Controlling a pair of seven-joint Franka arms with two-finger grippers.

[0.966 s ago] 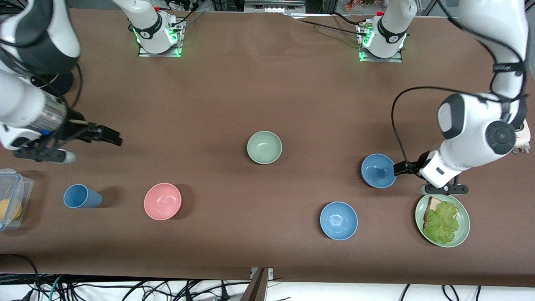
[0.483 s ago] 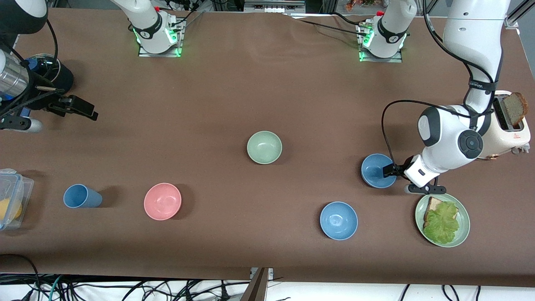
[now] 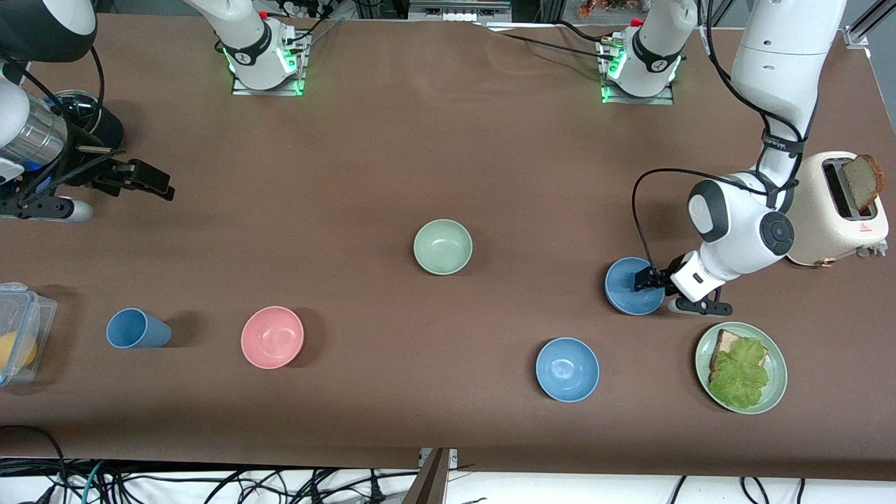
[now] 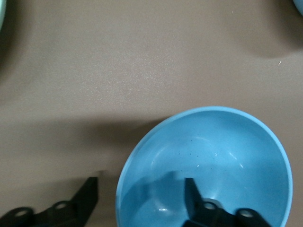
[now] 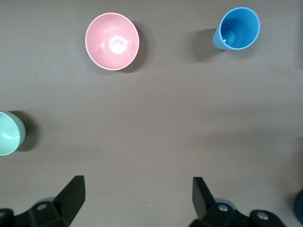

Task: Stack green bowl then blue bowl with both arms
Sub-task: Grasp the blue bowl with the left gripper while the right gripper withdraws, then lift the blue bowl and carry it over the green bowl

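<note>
A brown matte tabletop point(image 3: 434, 154) carries smooth round bowls, with cables trailing below its near edge. The pale green bowl point(image 3: 442, 246) sits mid-table; the steel-blue bowl point(image 3: 628, 287) lies toward the left arm's end. The left gripper point(image 3: 644, 280) straddles that bowl's rim, one finger point(image 4: 196, 196) inside and one outside, not yet clamped, while the right gripper point(image 3: 150, 180) waits open over bare table.
</note>
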